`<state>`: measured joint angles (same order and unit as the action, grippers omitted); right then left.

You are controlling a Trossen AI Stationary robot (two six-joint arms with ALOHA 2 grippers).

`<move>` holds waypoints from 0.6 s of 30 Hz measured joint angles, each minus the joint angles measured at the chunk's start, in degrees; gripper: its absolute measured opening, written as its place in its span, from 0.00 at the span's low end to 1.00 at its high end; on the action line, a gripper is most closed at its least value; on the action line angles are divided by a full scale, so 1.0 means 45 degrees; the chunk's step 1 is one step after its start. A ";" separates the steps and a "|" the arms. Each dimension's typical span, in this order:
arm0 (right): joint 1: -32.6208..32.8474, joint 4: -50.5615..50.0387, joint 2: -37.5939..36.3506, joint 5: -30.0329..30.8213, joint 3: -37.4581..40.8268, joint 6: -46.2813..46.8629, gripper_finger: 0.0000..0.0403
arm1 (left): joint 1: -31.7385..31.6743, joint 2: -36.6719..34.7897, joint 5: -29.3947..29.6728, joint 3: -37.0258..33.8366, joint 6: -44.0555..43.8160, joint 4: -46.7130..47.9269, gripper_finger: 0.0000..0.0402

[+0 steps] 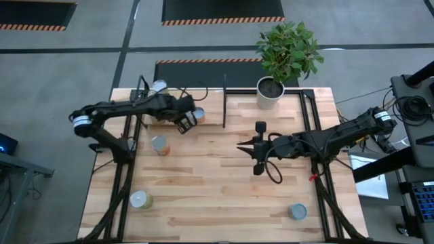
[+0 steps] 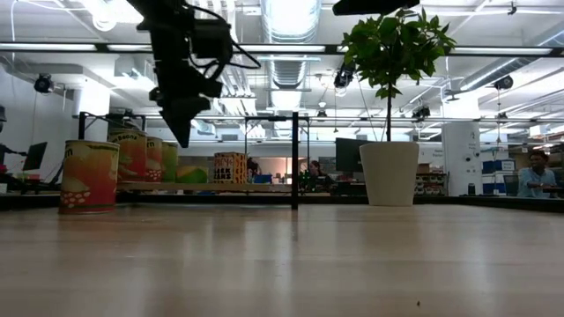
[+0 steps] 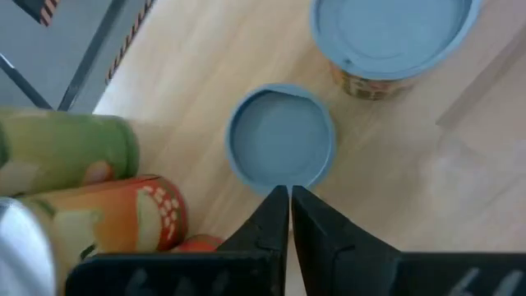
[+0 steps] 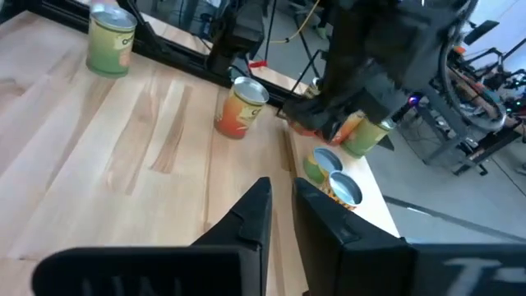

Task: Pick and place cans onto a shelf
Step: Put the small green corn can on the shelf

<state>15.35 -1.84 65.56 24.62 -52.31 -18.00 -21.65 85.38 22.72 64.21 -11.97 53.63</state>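
Fingers of the left gripper [image 3: 289,205] are sitting nearly closed and empty, hanging directly above a blue-topped can [image 3: 281,136] standing upright on the shelf [image 1: 210,108]; farther off, the right gripper [image 1: 258,148] is waiting mid-table, also nearly closed.

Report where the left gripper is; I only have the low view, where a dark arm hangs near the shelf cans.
Observer: The left gripper hangs over the light-wood, black-framed shelf.
Operator: Give its finger state.
Observer: Shut, empty, its fingertips above a short metal blue-grey-topped can.
Operator: Count loose cans.
Observer: Three off the shelf: silvery-topped can, yellowish-topped can, blue-grey corner can.
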 joint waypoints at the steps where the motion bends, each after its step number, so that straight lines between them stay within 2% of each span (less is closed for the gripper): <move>1: 0.0000 0.0014 -0.0016 0.0000 0.0000 -0.0001 0.09 | 0.0000 0.0214 -0.0005 0.0109 0.0098 0.0038 0.00; 7: 0.0000 -0.0057 -0.0019 0.0000 0.0000 0.0101 0.08 | -0.0093 0.1126 0.0025 0.0441 0.0278 0.0076 0.00; 18: 0.0000 -0.0212 -0.0015 0.0000 0.0000 0.0437 0.08 | -0.0356 0.1784 0.0146 0.0222 0.0288 -0.0819 0.00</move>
<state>15.35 -2.80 65.49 24.62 -52.31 -16.03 -23.25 93.40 23.38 65.21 -10.68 49.95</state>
